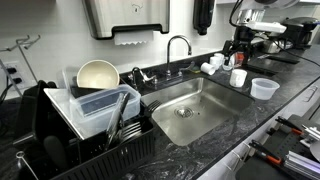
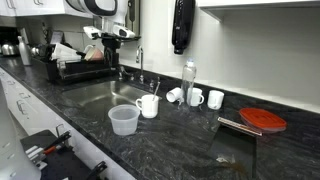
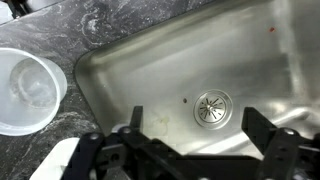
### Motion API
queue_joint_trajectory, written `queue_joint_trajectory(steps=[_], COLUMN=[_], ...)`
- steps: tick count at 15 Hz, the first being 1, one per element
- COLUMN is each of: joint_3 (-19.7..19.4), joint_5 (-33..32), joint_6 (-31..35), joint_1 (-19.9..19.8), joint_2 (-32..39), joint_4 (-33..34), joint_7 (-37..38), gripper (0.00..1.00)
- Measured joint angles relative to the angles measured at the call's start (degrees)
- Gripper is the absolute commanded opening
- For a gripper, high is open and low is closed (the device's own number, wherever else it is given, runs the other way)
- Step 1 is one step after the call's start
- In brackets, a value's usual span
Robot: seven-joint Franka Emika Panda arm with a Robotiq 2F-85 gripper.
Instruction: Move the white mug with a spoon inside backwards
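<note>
Hovering over sink [image 3: 240, 50], gripper [image 3: 190, 128] spread, empty. Not yet at mug [image 2: 149, 105] right of tub [image 2: 123, 120]; spread presumably to straddle its rim.

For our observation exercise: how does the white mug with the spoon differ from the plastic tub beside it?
The white mug is opaque; the plastic tub is translucent. The mug is narrower with a handle; the tub is wider and handleless. The mug holds a spoon; the tub looks empty. Both stand upright on the dark counter.
</note>
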Motion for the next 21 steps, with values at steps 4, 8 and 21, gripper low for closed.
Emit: queue_joint_trajectory(steps=[4,8,21], joint_3=[0.0,-1.43,-4.91], joint_5=[0.0,0.97,-4.9], joint_6=[0.0,1.47,14.85], joint_1=[0.14,-0.25,-4.92], joint_2=[0.0,1.15,14.79], joint_4=[0.0,0.0,0.06], joint_7=[0.0,0.02,7.39], gripper=[1.0,1.0,1.0])
